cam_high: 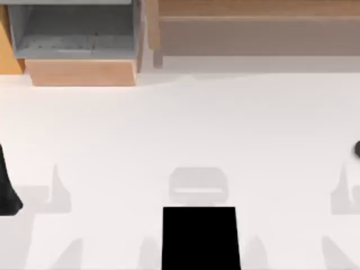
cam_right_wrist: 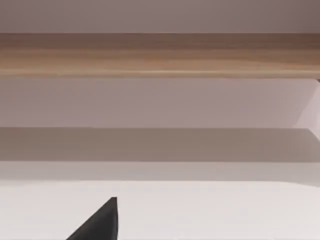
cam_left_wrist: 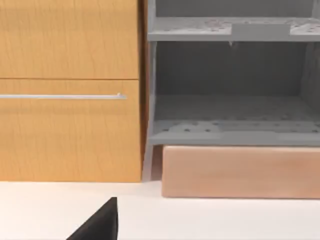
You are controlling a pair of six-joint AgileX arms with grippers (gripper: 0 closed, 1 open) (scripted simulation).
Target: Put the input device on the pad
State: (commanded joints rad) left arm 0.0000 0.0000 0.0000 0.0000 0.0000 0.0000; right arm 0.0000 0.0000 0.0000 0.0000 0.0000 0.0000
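top view: the pad is lying flat at the near middle of the white desk. the input device is sitting at the far right edge of the desk, well apart from the pad and partly cut off by the frame. the left arm is standing parked at the left edge. a grey shelf unit and a wooden block are sitting at the back left. the step in hand appears to be the reach: the right arm is the nearer one, and it is best coming down from above, centred over the device.

left wrist view: a black tip of the left hand is showing over the desk, facing a wooden cabinet; whether its fingers are apart or together, i cannot tell.

right wrist view: the right hand is showing one black tip; its state i cannot tell either.
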